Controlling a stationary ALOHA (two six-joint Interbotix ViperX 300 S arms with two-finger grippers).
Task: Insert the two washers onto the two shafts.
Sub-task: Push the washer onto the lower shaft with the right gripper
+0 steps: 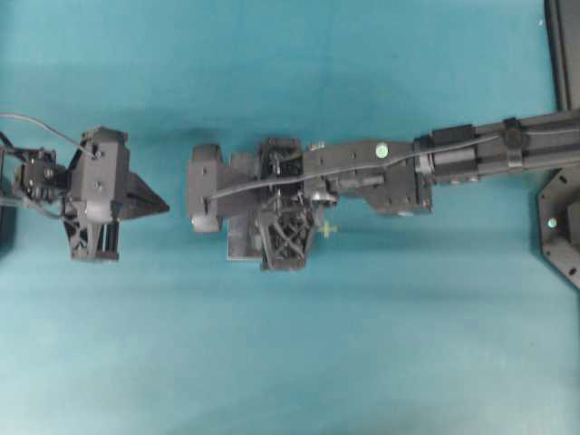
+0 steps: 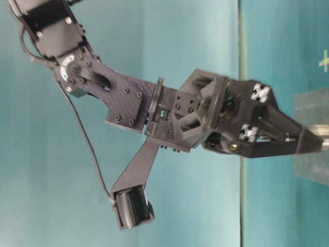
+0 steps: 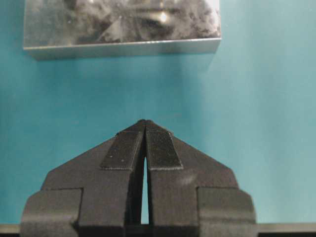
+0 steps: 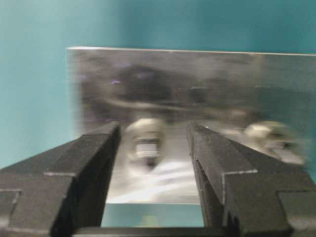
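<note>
A shiny metal block (image 4: pixel 173 89) lies on the teal table. In the right wrist view a round, blurred silver piece (image 4: pixel 145 142) on the block looks like the washer. It sits between the jaws of my right gripper (image 4: pixel 154 129), which stands open with a gap on each side of it. A second blurred shiny piece (image 4: pixel 272 139) further right may be the shaft; I cannot tell. From table level the right gripper (image 2: pixel 308 140) points down onto the block (image 2: pixel 311 110). My left gripper (image 3: pixel 145 123) is shut on nothing, short of the block (image 3: pixel 123 29).
The right arm (image 1: pixel 362 168) reaches across the middle of the table and covers the block from above. The left gripper (image 1: pixel 161 207) hovers just left of it. A black frame (image 1: pixel 557 217) stands at the right edge. A small yellow cross (image 2: pixel 324 60) marks the cloth.
</note>
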